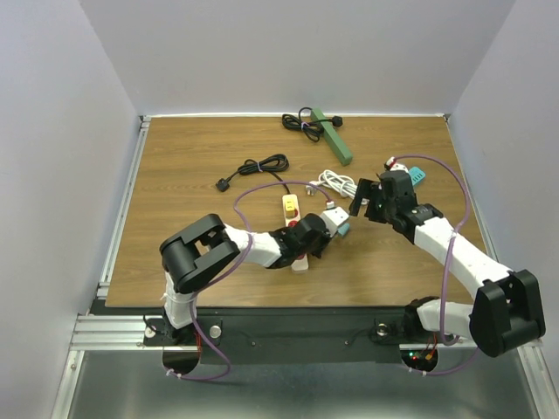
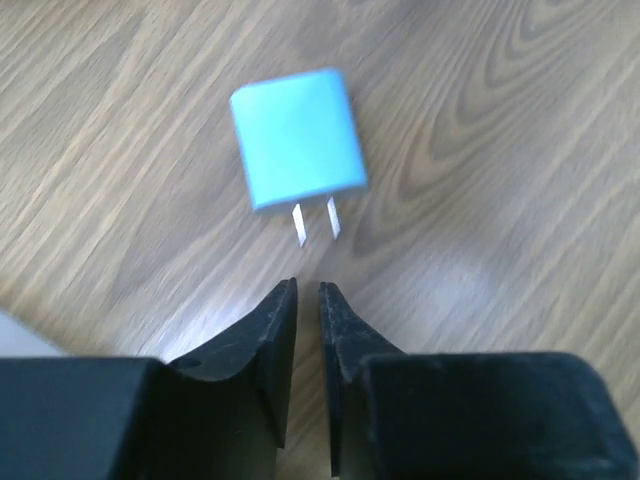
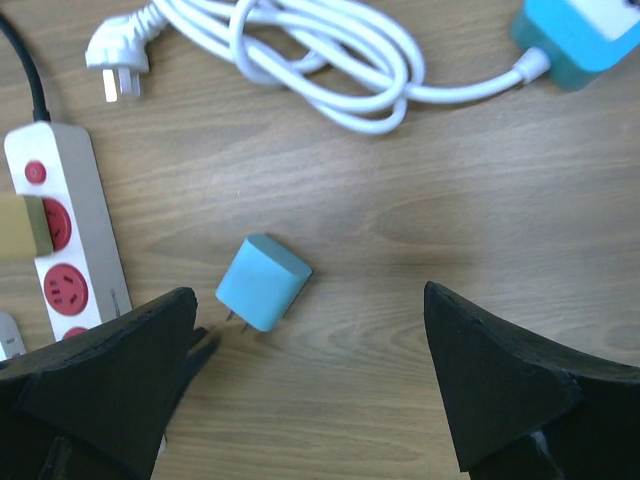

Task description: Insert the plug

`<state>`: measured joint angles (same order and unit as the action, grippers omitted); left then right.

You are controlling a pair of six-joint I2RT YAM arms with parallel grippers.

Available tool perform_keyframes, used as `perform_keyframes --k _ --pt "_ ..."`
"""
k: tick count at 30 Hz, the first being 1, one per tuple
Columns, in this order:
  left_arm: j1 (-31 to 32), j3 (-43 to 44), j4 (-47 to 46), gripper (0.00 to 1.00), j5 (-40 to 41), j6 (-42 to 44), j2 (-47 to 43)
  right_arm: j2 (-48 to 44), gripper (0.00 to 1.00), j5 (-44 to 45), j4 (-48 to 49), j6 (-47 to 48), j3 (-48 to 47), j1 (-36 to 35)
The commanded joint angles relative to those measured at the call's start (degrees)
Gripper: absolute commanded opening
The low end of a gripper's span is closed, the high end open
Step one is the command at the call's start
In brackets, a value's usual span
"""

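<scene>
Toward eleven o'clock on the wooden worktop [image 1: 175, 227] lies a coiled black cable [image 1: 253, 168]. At one o'clock, a green bar [image 1: 333, 137] touches a bundled black cord [image 1: 302, 122]. A looped white cable [image 3: 320, 50] joins a teal box [image 3: 580, 35] at two o'clock.

Nothing legible in any view. The blue plug [image 3: 263, 283] shows plain faces, with no brand or rating in sight. The strip [image 3: 62, 235] shows red sockets and a red button, with no lettering I can make out. The yellow patch [image 3: 22, 225] on it is too blurred to read.
</scene>
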<state>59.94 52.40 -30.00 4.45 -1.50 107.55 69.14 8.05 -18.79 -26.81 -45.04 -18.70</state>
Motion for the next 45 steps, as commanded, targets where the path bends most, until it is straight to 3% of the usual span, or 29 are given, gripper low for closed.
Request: perform_keyframes --k 1,4,6,9,10,12,15,16,36,40,45 --pt "-1.05 -3.62 -5.68 0.22 -3.74 0.62 -6.64 0.73 1.00 -5.76 2.09 1.14 1.35 0.68" --pt "-1.50 -5.64 -7.27 0.20 -4.18 0.44 -7.88 1.60 1.00 -6.38 2.00 1.58 1.62 1.12" --pt "-1.58 -6.25 -7.96 0.26 -4.18 0.18 -8.14 1.87 1.00 -6.73 2.00 1.76 1.27 1.30" --pt "-1.58 -6.52 -9.64 0.52 -5.77 0.01 -8.84 1.87 1.00 -7.35 2.00 1.93 0.74 2.26" --pt "-1.58 -6.18 -9.73 0.66 -5.94 0.00 -8.67 1.87 1.00 -7.35 2.09 2.02 0.57 2.52" --pt "-1.50 -4.86 -9.90 0.73 -6.55 -0.17 -7.89 2.05 1.00 -7.79 2.00 2.02 0.13 3.66" --pt "-1.50 -2.76 -9.90 0.96 -6.56 -0.87 -5.69 1.78 1.00 -9.62 2.09 1.67 -0.23 5.77" --pt "-1.58 -2.22 -9.82 0.98 -6.38 -0.96 -5.16 1.52 1.00 -9.81 2.00 1.58 -0.23 6.30" --pt "-1.58 12.20 -0.59 0.97 -1.55 -2.46 6.88 -1.47 1.00 -15.09 2.00 2.11 -1.02 11.05" --pt "-1.58 12.72 0.46 0.87 -1.20 -2.46 7.15 -2.00 1.00 -15.08 2.00 2.29 -0.49 11.31" --pt "-1.58 12.47 2.14 0.56 -0.58 -2.72 7.16 -2.17 1.00 -15.44 2.00 2.02 -0.14 11.67"
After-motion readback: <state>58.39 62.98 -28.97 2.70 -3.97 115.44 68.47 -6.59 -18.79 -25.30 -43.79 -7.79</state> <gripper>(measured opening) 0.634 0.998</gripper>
